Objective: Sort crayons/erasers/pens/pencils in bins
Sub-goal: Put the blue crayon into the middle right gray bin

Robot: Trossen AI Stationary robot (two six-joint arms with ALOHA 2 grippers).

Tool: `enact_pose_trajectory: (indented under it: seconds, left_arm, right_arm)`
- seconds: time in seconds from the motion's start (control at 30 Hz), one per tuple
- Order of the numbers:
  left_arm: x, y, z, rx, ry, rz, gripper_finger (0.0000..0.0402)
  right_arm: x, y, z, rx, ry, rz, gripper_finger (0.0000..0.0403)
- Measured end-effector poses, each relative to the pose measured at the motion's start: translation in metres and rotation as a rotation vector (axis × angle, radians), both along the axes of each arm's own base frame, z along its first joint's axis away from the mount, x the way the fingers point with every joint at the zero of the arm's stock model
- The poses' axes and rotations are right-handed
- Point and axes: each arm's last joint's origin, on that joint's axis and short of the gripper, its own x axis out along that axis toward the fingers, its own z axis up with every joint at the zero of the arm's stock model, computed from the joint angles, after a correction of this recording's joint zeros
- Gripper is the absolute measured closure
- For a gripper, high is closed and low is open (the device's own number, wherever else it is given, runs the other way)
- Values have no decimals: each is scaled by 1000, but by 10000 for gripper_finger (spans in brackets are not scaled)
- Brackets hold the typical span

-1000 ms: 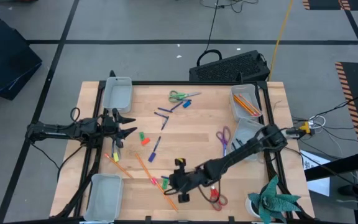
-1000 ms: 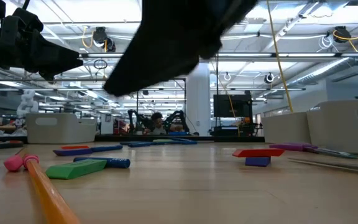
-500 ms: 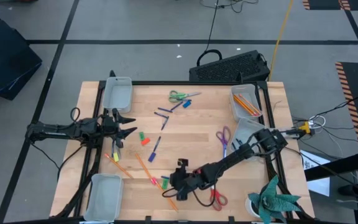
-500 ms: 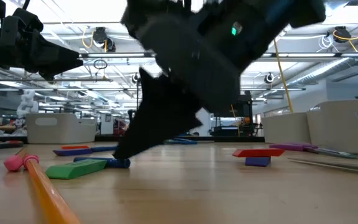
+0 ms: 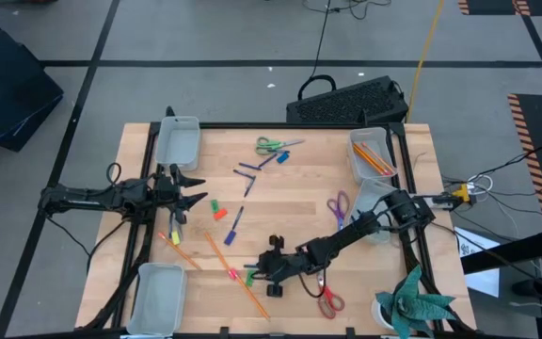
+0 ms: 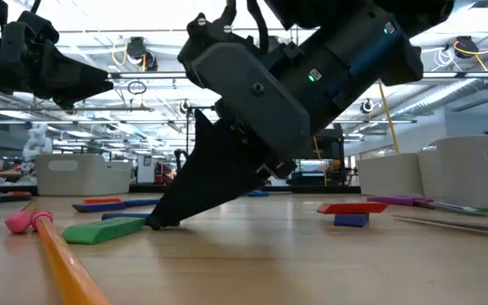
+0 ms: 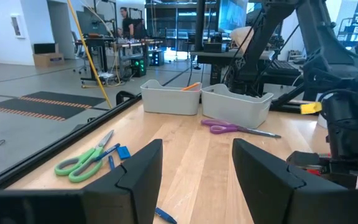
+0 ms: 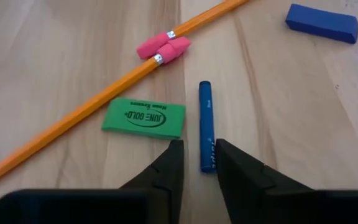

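Observation:
A blue crayon (image 8: 206, 124) lies on the table beside a green eraser (image 8: 143, 117), near the table's front middle. My right gripper (image 8: 201, 144) is down at the table (image 6: 158, 222). It is open by a narrow gap, one finger on either side of the crayon's near end. Two orange pencils (image 8: 104, 99) with pink rubber ends lie just beyond the eraser. My left gripper (image 5: 191, 193) hovers open over the table's left side, nothing between its fingers (image 7: 197, 155). More pens and crayons (image 5: 219, 211) lie scattered mid-table. My right gripper comes slanting down from the table's right, its fingers lying along the blue crayon and straddling that crayon's near end (image 8: 207, 163). A sliver of wood shows between one finger (image 8: 174, 163) and the crayon. I cannot tell whether the other finger touches it.
Bins stand at the far left (image 5: 178, 143), near left (image 5: 157, 297) and right edge (image 5: 373, 155), the far right one holding pencils. Green scissors (image 5: 276, 145), purple scissors (image 5: 338, 207) and red scissors (image 5: 327, 299) lie on the table. A blue eraser (image 8: 322, 23) lies beyond the crayon.
My right gripper has come down from above the table and a little toward the far edge, until its fingertips stand at the blue crayon's end beside the green eraser. The crayon and eraser have stayed put.

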Motion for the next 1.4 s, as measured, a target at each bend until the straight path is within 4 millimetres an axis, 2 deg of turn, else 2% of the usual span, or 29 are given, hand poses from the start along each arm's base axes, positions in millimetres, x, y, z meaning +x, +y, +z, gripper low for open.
enact_pose_trajectory:
  seconds: [0.3, 0.5, 0.6, 0.8, 0.97, 1.2, 1.33, 1.4]
  left_arm:
    - [0, 0, 0, 0, 1, 0, 204]
    - [0, 0, 0, 0, 1, 0, 204]
    - [0, 0, 0, 0, 2, 0, 204]
    - [0, 0, 0, 0, 2, 0, 204]
    - [0, 0, 0, 0, 1, 0, 204]
    - [0, 0, 0, 0, 2, 0, 204]
    - [0, 0, 0, 0, 2, 0, 204]
    - [0, 0, 0, 0, 2, 0, 204]
  right_arm:
    - [1, -6, -2, -62, 9, 42, 389]
    - [0, -8, 7, -109, -1, 79, 375]
    - [-3, -13, 25, -148, 0, 101, 369]
    - [-20, -33, 78, -178, 63, 84, 382]
    - [-61, -54, 128, -193, 209, -37, 379]
    - [-150, -80, 179, -170, 513, -396, 378]
    - [-198, -89, 194, -122, 640, -575, 379]
    - [-218, -95, 191, -89, 691, -637, 379]
